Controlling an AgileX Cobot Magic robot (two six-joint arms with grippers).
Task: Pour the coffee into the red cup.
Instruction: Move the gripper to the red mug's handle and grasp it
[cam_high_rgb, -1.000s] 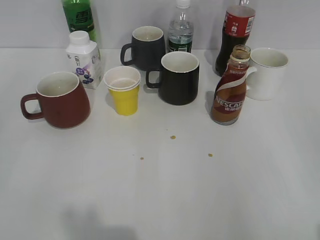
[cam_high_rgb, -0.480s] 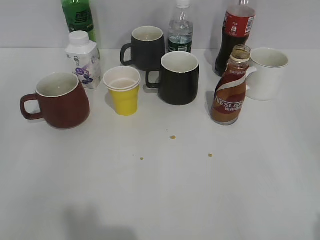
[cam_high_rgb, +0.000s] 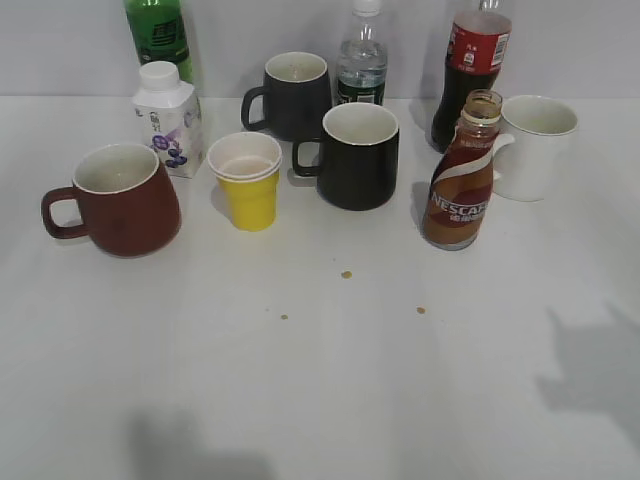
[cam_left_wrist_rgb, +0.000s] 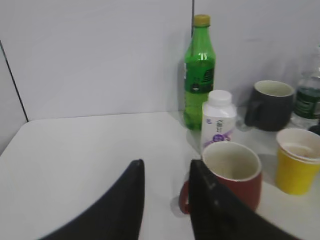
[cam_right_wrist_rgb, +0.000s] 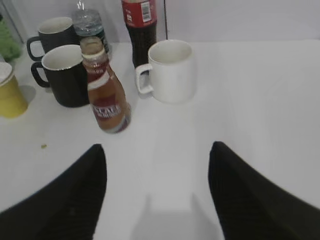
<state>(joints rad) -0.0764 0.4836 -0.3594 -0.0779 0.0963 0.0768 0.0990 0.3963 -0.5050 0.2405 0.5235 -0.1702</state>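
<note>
Exterior view: the white table (cam_high_rgb: 330, 390) carries the red cup (cam_high_rgb: 118, 200) at far left, upright, handle pointing left, pale inside showing. Well apart on the right stands the coffee (cam_high_rgb: 462, 175) (neck uncapped), just in front of a white mug (cam_high_rgb: 535, 145) and a cola bottle (cam_high_rgb: 470, 70). The right gripper (cam_right_wrist_rgb: 156, 165) is spread wide, holding nothing, short of the coffee. The left gripper (cam_left_wrist_rgb: 165, 172) has its fingers narrowly parted, empty, well short of the red cup.

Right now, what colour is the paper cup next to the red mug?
Yellow, with a white inside; the paper cup shows best in the exterior view.
</note>
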